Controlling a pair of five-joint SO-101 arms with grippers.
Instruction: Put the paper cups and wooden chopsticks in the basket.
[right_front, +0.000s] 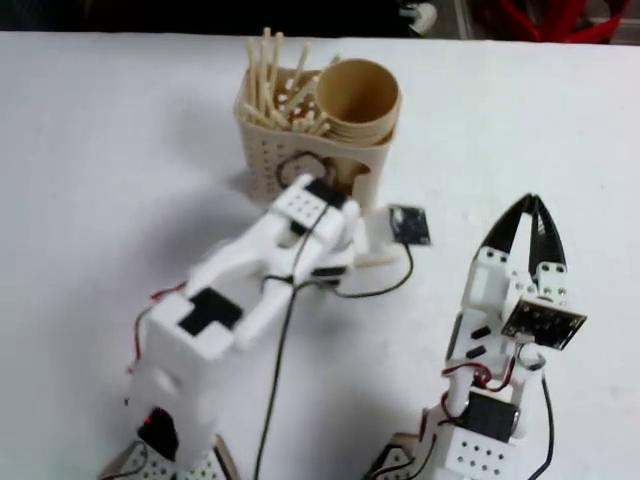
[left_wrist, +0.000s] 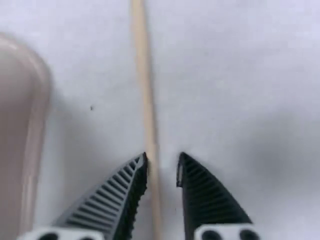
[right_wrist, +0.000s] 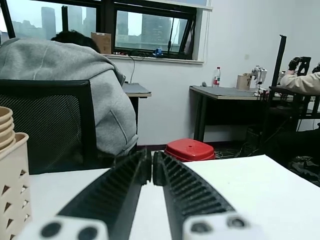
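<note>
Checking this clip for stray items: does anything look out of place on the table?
One wooden chopstick lies flat on the table, outside the basket, while the other chopsticks stand inside it beside the stacked paper cups. The left gripper is open astride it. Nothing looks spilled or damaged.

On the far side of the white table (right_front: 120, 150) stands the basket (right_front: 262, 160), with wooden chopsticks (right_front: 268, 80) bristling from one half and stacked paper cups (right_front: 358, 95) in the other. The left arm (right_front: 250, 280) bends down just in front of it, a chopstick end (right_front: 378, 260) poking out from under its wrist. The right gripper (right_front: 536, 205) sits well apart from them, its tips together.
</note>
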